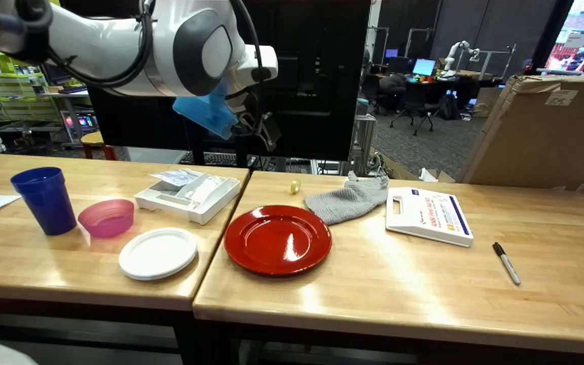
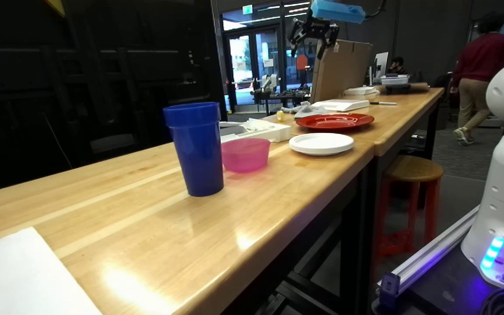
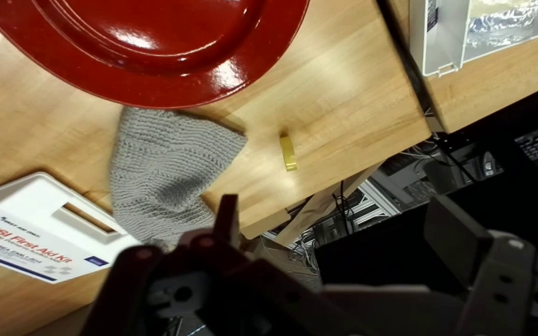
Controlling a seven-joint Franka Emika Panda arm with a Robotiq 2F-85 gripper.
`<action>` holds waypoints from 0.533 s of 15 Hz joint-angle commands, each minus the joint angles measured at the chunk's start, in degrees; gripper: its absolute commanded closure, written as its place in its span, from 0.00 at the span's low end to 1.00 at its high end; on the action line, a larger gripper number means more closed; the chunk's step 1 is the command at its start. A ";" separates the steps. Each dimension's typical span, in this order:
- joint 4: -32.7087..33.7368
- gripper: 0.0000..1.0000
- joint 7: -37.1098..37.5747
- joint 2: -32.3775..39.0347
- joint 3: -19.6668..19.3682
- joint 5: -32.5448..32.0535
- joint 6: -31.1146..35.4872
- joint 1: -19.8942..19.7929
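In an exterior view, on your right-hand wooden table (image 1: 398, 289): round red plate (image 1: 278, 241) by left edge; small yellow tape ring (image 1: 295, 186) near far edge; grey knitted cloth (image 1: 348, 200) right of ring, left of flat white plastic case (image 1: 428, 217); slim grey marker (image 1: 508, 265) right of case.

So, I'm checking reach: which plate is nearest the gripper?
The red plate, beside the grey cloth. It shows in the wrist view, nearer the gripper; the white plates sit farther off, outside that view.

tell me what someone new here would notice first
Probably the glossy red plate, lying flat on a wooden table beside the gray knit cloth. Next, the tall blue cup, standing close to the pink bowl. Higher up, the open gripper hangs empty near the top of an exterior view.
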 commanded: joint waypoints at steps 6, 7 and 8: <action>15.19 0.00 -1.58 6.65 -2.92 -1.92 -12.12 -1.33; 16.94 0.00 -1.77 7.87 -3.29 -2.10 -12.79 -1.36; 18.88 0.00 -2.23 9.40 -3.79 -1.89 -13.64 -1.14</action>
